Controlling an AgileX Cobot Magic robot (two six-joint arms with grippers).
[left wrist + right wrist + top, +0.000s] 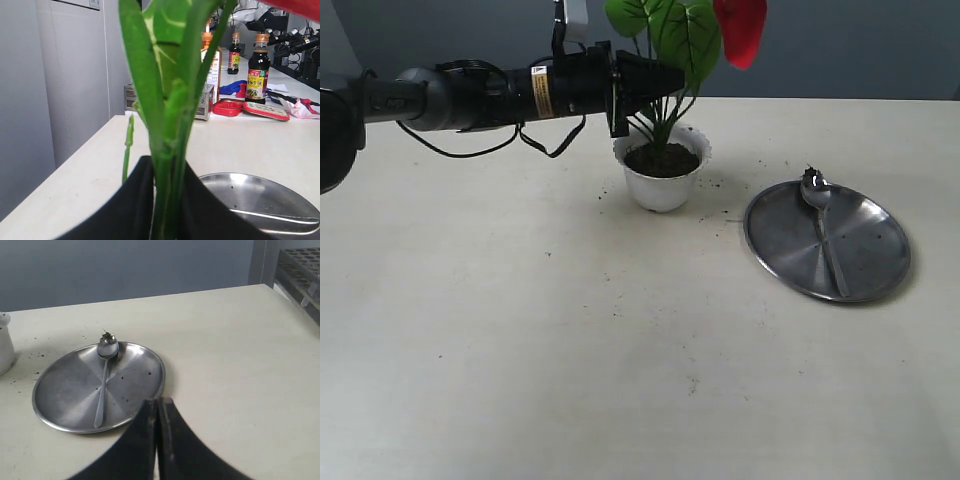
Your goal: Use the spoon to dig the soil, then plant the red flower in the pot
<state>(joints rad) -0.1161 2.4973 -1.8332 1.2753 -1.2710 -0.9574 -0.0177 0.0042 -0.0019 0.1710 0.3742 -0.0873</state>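
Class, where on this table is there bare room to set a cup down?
Free: the cream tabletop in front of the white scalloped pot and round steel plate. Crowded: at the pot, where the left pincer grips the green flower stems.

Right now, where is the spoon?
In the exterior view the spoon lies on the round steel plate, right of the white pot, its bowl at the plate's back rim.
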